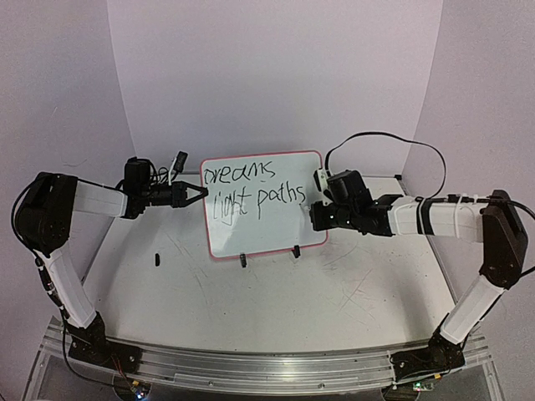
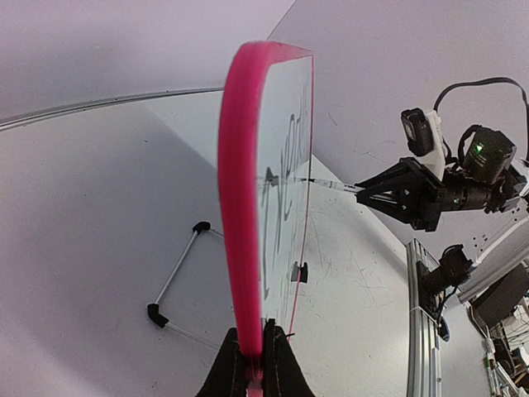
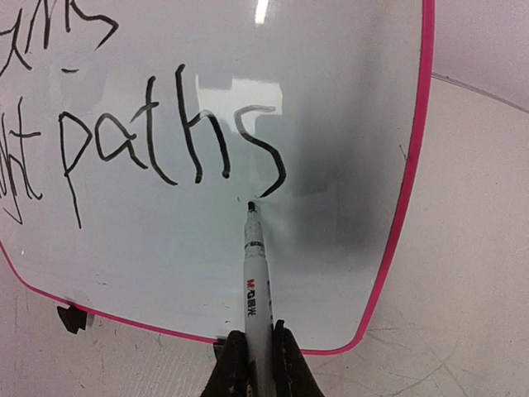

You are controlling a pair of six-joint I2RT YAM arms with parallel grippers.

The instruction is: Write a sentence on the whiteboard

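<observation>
The whiteboard [image 1: 276,230], white with a pink frame, stands upright on two black clip feet [image 1: 243,260]. The sentence [image 1: 251,188] reads "dreams" above "light paths" in black. My left gripper [image 1: 199,194] is shut on the board's left edge; the left wrist view shows the pink frame [image 2: 240,207] edge-on between its fingers [image 2: 252,335]. My right gripper [image 3: 254,339] is shut on a white marker [image 3: 258,289]. The marker's black tip is at the board just below the tail of the last "s" of "paths" [image 3: 165,132]. In the top view the right gripper [image 1: 322,205] is at the board's right edge.
A small black piece [image 1: 156,258] lies on the table left of the board. A thin wire bracket with black ends [image 2: 176,277] lies behind the board. A black cable [image 1: 384,142] loops above the right arm. A metal rail [image 1: 267,368] runs along the near edge.
</observation>
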